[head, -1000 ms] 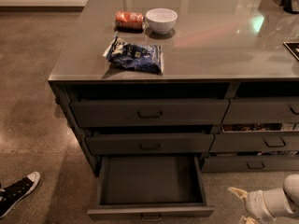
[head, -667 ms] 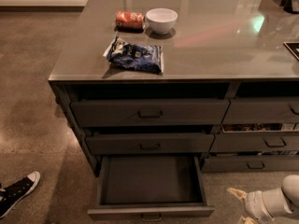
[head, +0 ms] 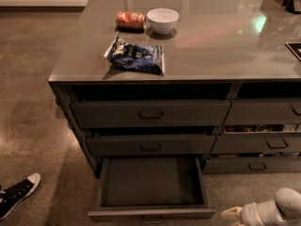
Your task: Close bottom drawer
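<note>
The bottom drawer (head: pixel 150 181) is the lowest of the wide three-drawer stack. It stands pulled far out, showing a plain dark empty interior. Its flat front (head: pixel 117 214) lies at the bottom edge of the camera view, with the small handle (head: pixel 151 219) at its middle. My gripper (head: pixel 233 215), on a white arm (head: pixel 277 207), is low at the bottom right. It sits just to the right of the drawer's front right corner and apart from it.
The two wide drawers above (head: pixel 150 114) (head: pixel 150 146) are nearly shut. The stack at right (head: pixel 263 142) has drawers slightly ajar. On the grey countertop (head: pixel 211 51) lie a blue snack bag (head: pixel 136 55), a red can (head: pixel 130 20) and a white bowl (head: pixel 162 20). A person's black sneaker (head: pixel 16 196) rests on the floor at left.
</note>
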Motion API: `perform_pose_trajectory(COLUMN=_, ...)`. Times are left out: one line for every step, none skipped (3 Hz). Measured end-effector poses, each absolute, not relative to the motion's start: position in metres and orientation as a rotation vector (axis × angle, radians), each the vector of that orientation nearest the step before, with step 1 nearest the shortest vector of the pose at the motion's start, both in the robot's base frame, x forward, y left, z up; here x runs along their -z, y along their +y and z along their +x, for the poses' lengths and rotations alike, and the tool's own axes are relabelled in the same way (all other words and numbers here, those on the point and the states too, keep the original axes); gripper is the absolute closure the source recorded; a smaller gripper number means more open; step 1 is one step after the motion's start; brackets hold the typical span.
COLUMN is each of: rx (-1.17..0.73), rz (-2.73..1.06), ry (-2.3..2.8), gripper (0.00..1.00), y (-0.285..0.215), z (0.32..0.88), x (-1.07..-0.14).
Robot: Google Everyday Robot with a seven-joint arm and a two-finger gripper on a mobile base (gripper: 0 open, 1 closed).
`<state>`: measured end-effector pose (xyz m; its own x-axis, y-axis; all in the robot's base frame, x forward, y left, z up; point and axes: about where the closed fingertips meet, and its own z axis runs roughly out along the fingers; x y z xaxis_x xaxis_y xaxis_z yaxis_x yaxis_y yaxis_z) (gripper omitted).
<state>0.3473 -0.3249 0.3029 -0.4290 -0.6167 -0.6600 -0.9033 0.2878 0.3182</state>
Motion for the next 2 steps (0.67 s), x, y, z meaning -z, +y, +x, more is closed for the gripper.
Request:
perform_pose_trajectory(rx=-1.057, rz=-1.316, ry=2.15, gripper=0.65, y=-0.317, z=0.343, x=-0.252)
perform_pose_trajectory(rx=-1.121, rz=-1.312, ry=2.136, gripper=0.88, y=-0.301, z=0.341, x=-0.216)
